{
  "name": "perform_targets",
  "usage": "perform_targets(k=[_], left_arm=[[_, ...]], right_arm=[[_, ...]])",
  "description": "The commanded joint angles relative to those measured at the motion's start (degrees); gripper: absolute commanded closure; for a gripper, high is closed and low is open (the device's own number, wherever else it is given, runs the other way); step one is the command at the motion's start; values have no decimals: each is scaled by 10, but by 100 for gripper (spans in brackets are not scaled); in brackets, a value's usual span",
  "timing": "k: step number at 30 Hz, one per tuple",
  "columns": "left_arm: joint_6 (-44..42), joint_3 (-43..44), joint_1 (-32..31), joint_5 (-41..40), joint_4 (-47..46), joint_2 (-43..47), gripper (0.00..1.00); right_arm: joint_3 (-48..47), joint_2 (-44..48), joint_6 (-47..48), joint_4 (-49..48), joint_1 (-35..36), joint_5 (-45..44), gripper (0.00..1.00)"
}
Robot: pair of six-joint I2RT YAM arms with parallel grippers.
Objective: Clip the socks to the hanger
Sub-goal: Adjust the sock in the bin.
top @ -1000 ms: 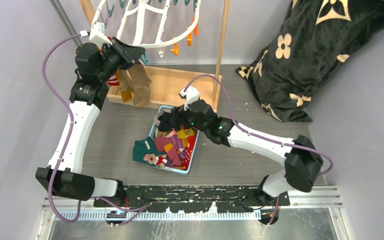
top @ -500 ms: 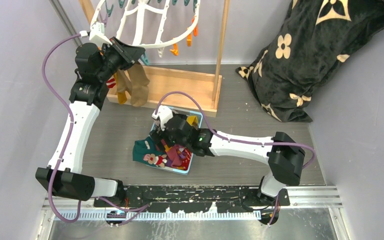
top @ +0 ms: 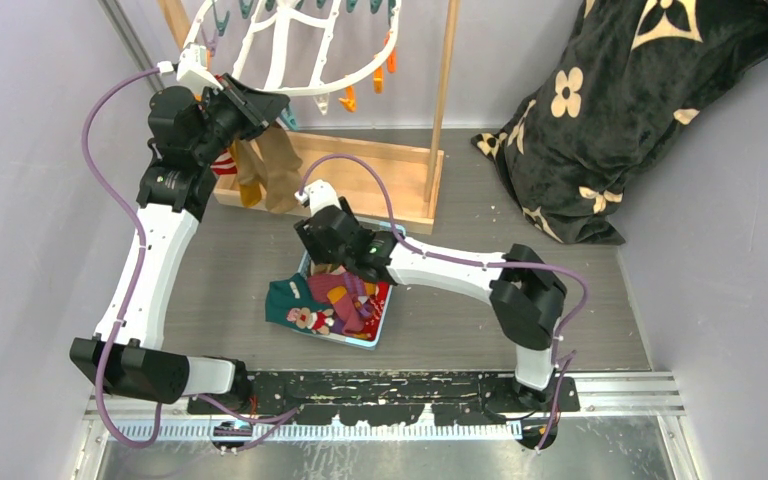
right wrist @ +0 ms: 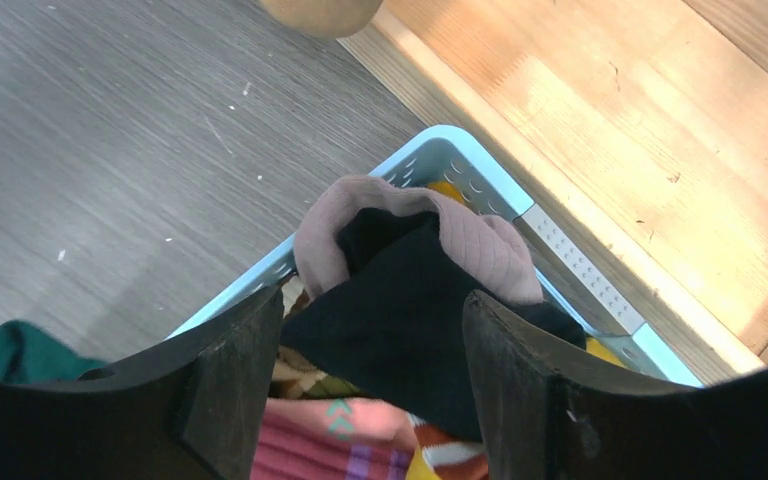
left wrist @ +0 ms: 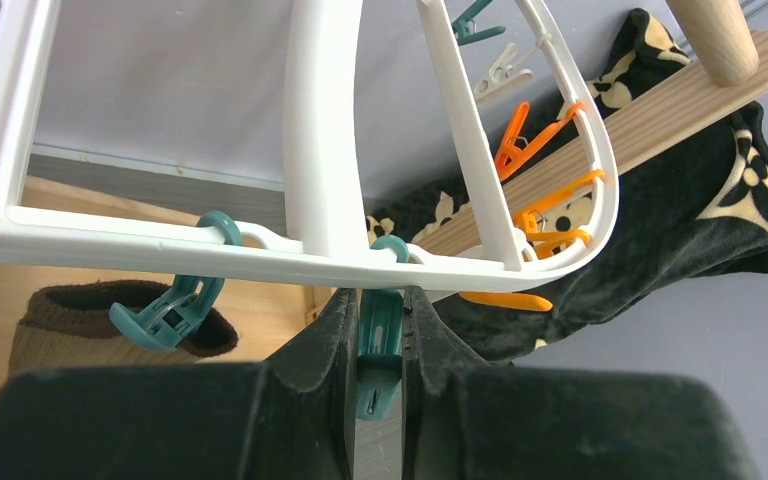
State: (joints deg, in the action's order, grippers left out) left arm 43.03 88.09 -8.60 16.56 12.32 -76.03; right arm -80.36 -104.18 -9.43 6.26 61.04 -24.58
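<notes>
From above, the hanger (top: 290, 62) hangs over the far left of the table, and a few socks (top: 272, 165), tan-brown, mustard and striped, dangle below its near rim, so a small part of the job looks done. The left gripper (top: 272, 108) is up at that rim. The right gripper (top: 322, 258) dips into the far left corner of the blue basket (top: 378, 338) at the table's middle, where a heap of socks waits, a teal sock (top: 285, 298) drooping over its left edge. The left wrist view shows the jaws pinched narrow on a teal clip (left wrist: 378, 345) under the white rim, presumably squeezing it open for the next sock. In the right wrist view, the jaws stand wide, straddling a black sock (right wrist: 400, 320) beside a pink sock (right wrist: 470, 245), not yet closed on it.
</notes>
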Motion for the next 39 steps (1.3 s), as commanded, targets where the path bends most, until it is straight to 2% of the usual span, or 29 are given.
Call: perform_targets(k=[1, 3, 9, 11, 15, 16, 24, 31, 35, 37, 39], left_arm=[[-5, 15, 2, 0, -30, 17, 98], [-5, 16, 2, 0, -29, 17, 99], [-3, 16, 2, 0, -28, 15, 99], [-1, 16, 2, 2, -28, 16, 98], [-3, 16, 2, 1, -29, 16, 99], [-4, 16, 2, 1, -29, 17, 98], [-4, 22, 1, 0, -30, 13, 99], [-5, 22, 2, -1, -30, 13, 99], [-7, 23, 2, -2, -30, 12, 99], [-7, 23, 2, -2, -30, 11, 99], [-7, 24, 1, -2, -30, 11, 99]], right_arm=[[-47, -33, -9, 16, -1, -53, 30], [-55, -44, -14, 29, -1, -68, 32], [-27, -30, -29, 24, -3, -103, 57], [-22, -23, -30, 24, -2, -108, 68], [1, 16, -26, 4, -2, -98, 96], [9, 29, -22, -5, -2, -92, 99], [54, 147, -14, -34, 15, -19, 99], [85, 214, -31, -8, 37, 18, 99], [96, 236, -42, 6, 40, 109, 98], [98, 236, -43, 24, 42, 142, 96], [98, 230, -44, 50, 42, 167, 86]])
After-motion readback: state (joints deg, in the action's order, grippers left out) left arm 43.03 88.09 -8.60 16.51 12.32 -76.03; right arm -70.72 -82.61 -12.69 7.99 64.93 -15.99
